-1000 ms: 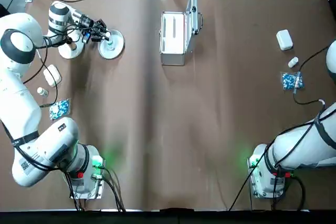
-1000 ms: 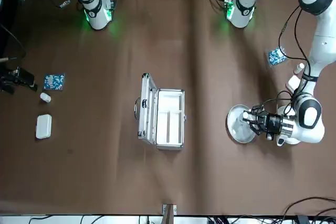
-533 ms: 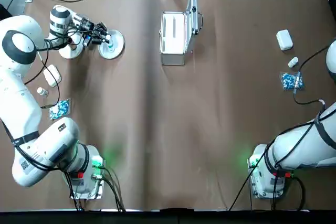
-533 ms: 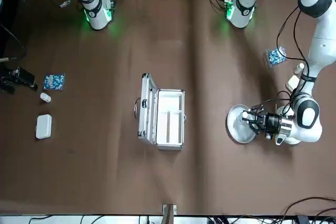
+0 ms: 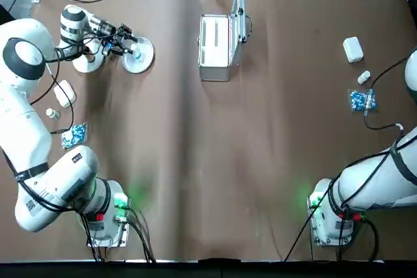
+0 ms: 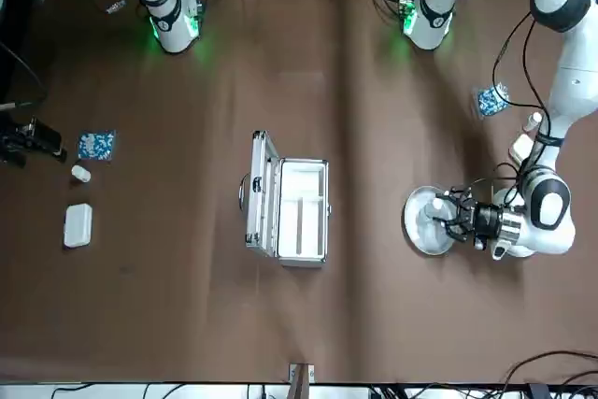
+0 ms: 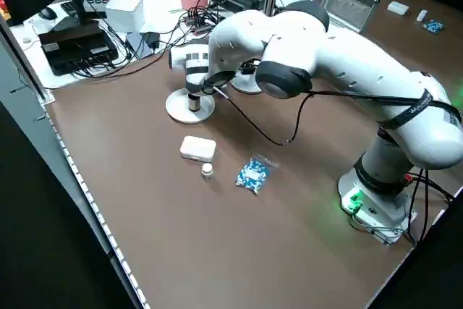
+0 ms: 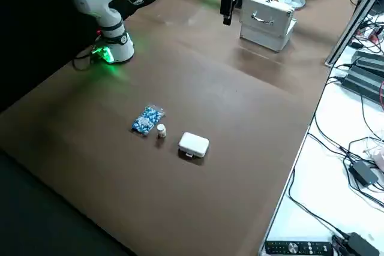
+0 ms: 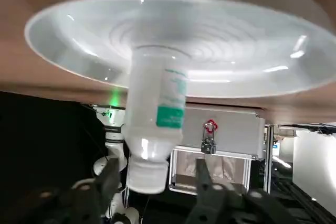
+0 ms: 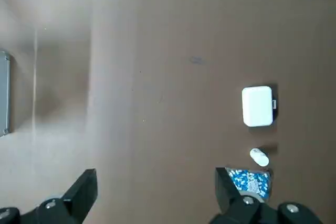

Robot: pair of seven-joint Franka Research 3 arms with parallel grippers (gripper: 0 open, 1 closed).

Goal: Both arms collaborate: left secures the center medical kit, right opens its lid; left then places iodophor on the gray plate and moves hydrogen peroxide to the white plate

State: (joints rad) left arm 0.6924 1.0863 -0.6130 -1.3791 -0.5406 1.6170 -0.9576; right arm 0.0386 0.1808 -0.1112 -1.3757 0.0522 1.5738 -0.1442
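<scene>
1. The left gripper is lying low and sideways over a plate at the far left of the table. In the left wrist view its fingers sit spread on either side of a small white bottle with a green label. There's a gap on each side, so it's open around the bottle, not squeezing it.

2. The bottle stands upright on that plate, right between the fingertips. From the front view you can see it in the middle of the plate with the gripper reaching in from the side.

3. A second plate sits just behind the gripper, under the wrist, with another small bottle standing on it. I can't tell which plate is gray and which is white.

4. The kit is well off to the side of the left gripper, at the far middle of the table. Its lid is swung up and standing on edge, and the white tray inside is showing. Nothing is touching it.

5. The right gripper is up high over bare table with its fingers wide apart, holding nothing. A white box, a tiny bottle and a blue packet lie below it, near one finger.

6. Behind the left arm's elbow there's a matching set: a box, a little bottle and a blue packet.
</scene>
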